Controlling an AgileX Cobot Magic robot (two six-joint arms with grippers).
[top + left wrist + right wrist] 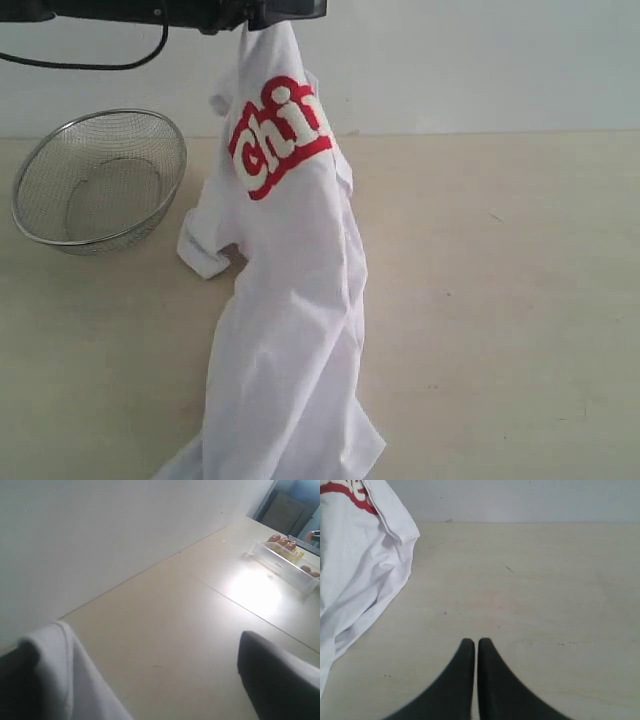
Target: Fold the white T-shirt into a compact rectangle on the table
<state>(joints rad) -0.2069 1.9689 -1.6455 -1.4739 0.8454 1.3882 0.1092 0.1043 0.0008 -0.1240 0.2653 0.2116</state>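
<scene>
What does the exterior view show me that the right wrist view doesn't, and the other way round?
Exterior only: the wire-mesh bowl on the left of that view, and the white T-shirt hanging full length from a dark arm at the top edge. Right wrist only: the right gripper, shut and holding nothing. Both: part of the shirt with its red lettering, and the pale table.

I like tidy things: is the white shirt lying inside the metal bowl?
No, the white T-shirt hangs outside the wire bowl, beside it.
</scene>
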